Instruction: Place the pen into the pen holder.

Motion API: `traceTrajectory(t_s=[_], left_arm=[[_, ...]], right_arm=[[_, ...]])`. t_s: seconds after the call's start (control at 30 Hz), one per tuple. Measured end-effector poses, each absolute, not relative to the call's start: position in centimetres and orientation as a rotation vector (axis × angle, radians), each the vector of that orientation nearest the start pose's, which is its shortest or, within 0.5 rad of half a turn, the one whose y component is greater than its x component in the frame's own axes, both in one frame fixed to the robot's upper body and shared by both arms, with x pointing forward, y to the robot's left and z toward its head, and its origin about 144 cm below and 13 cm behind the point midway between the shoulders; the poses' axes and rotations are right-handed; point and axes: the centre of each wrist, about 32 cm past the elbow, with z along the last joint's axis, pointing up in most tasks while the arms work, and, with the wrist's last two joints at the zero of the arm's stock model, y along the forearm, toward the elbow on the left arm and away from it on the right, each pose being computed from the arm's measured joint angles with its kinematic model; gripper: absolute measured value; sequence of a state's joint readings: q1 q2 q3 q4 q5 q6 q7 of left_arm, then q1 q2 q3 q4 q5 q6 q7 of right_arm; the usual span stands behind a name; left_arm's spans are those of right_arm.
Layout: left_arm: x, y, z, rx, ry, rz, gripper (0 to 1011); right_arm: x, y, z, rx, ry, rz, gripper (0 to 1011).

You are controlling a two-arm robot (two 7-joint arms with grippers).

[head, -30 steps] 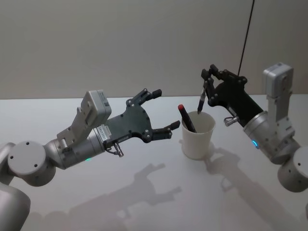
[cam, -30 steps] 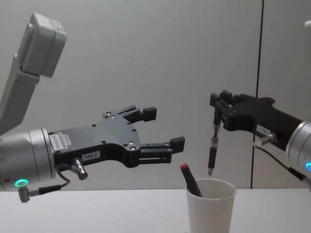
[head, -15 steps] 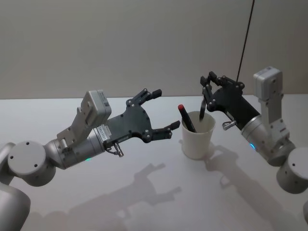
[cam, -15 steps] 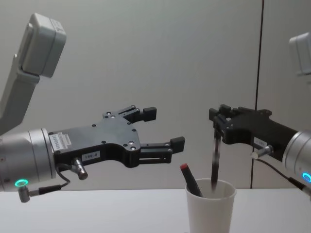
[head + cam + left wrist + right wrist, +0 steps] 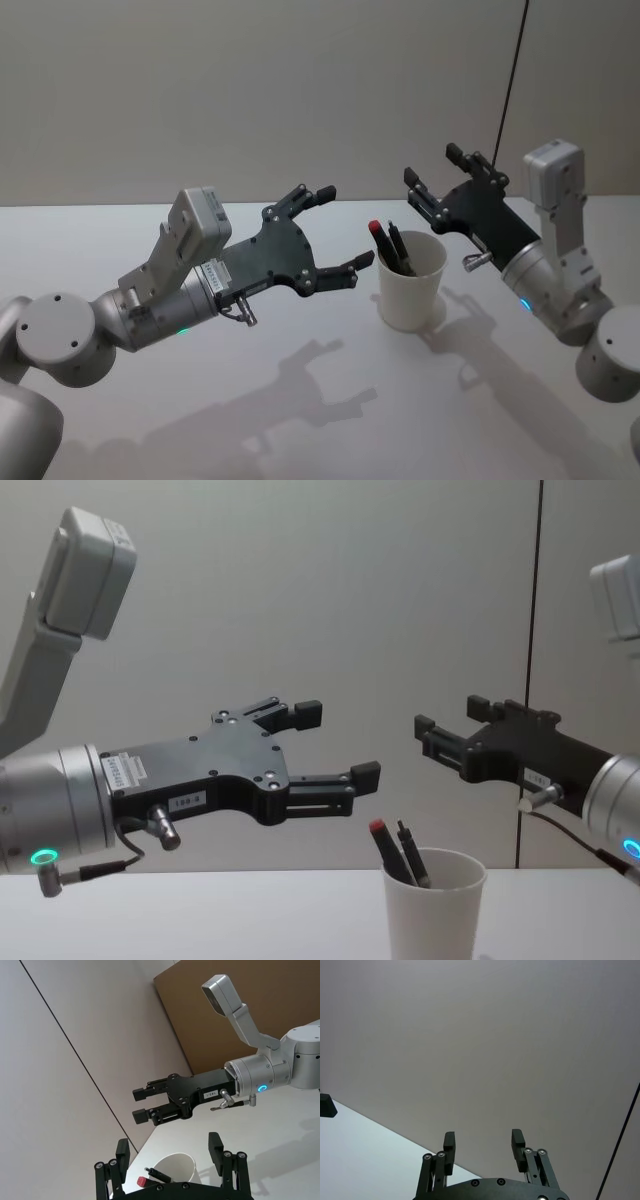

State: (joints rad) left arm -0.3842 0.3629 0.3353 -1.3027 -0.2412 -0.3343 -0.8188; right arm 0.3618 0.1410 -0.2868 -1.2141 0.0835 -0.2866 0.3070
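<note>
Right tool (image 5: pixel 433 180) — spread wide, empty — hangs above the pen holder (image 5: pixel 411 282); pen (image 5: pixel 398 246) stands inside.

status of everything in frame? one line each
pen holder: upright on the table, holding two pens.
black pen: in the holder, leaning.
red-capped pen: in the holder, leaning.
right gripper: open, empty, above the holder.
left gripper: open, empty, beside the holder.

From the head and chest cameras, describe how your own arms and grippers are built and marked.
Both arms are silver-grey metal with rounded joints and small glowing teal rings near the wrists. Each carries a pale grey boxy camera module. The left gripper and right gripper are flat black plates with screws, black linkage jaws and square pads, a white printed label, and a thin cable with a metal plug.
</note>
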Motion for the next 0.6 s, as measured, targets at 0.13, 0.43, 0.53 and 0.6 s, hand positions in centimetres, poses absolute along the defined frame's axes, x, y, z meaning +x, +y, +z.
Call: traceTrajectory(t_s=[0.13, 0.43, 0.53, 0.6], left_arm=[[55.38, 26.6, 118.97, 0.027, -0.401, 0.507, 1000], [55.38, 26.6, 118.97, 0.027, -0.401, 0.507, 999], [55.38, 26.6, 118.97, 0.027, -0.401, 0.507, 999], [55.38, 26.6, 118.97, 0.027, -0.401, 0.507, 1000]], right_arm=[[55.23, -19.96, 115.69, 0.067, -0.291, -1.019, 758], [55.2, -20.16, 115.68, 0.078, -0.293, -1.02, 1002], [55.16, -20.2, 115.65, 0.081, -0.293, -1.02, 1002], [55.15, -20.23, 115.65, 0.082, -0.293, -1.02, 1002]])
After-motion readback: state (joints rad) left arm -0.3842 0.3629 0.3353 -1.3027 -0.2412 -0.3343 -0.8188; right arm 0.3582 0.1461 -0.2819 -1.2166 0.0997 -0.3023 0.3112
